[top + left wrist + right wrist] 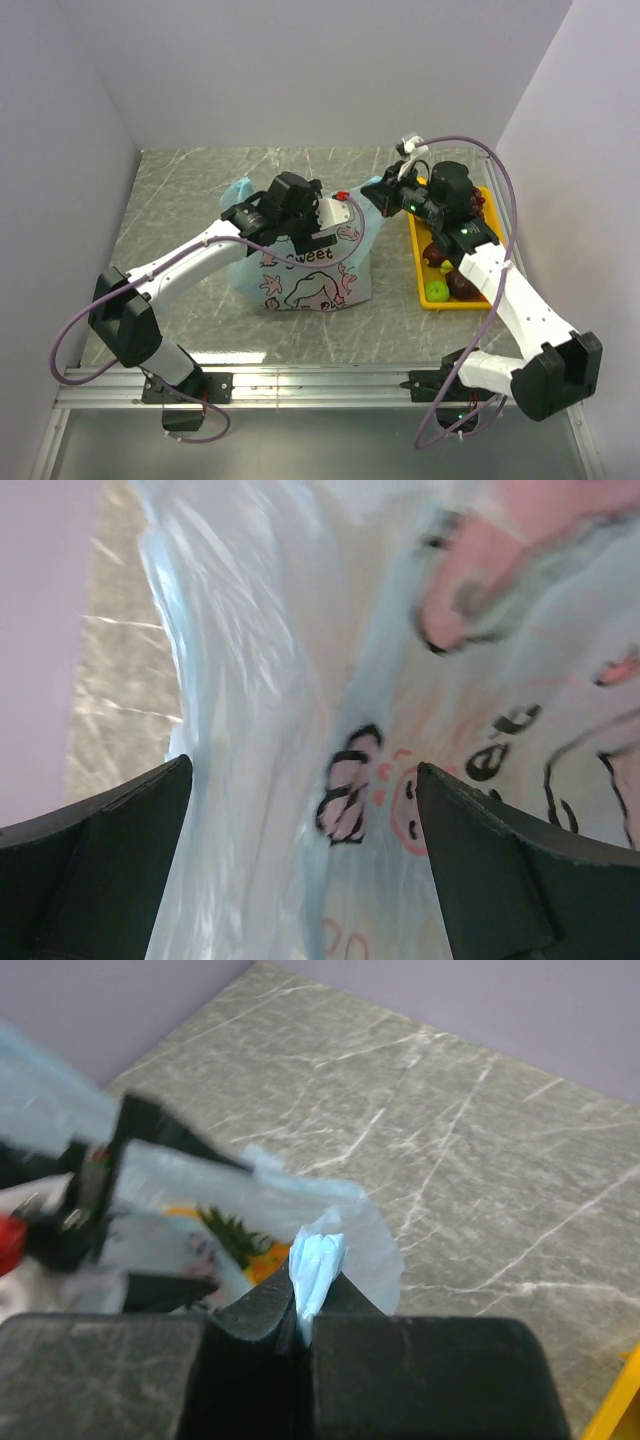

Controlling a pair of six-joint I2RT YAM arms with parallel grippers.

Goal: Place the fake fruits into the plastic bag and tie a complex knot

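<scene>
Left tool (303, 763) wide open against plastic bag (310, 285); right tool (300, 1312) clenched on its handle (316, 1263)

The plastic bag (270, 680) looks blurred up close; the right arm (500, 280) hides part of the yellow tray (416, 268).

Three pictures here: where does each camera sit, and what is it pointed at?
Top external: fixed above and behind, looking down at the table, plastic bag and both arms.
Left wrist: on the left arm, close against the bag, its open left gripper framing it.
Right wrist: on the right arm, looking across the table; right gripper pinches bag plastic.
Shared: all three show the bag.
</scene>
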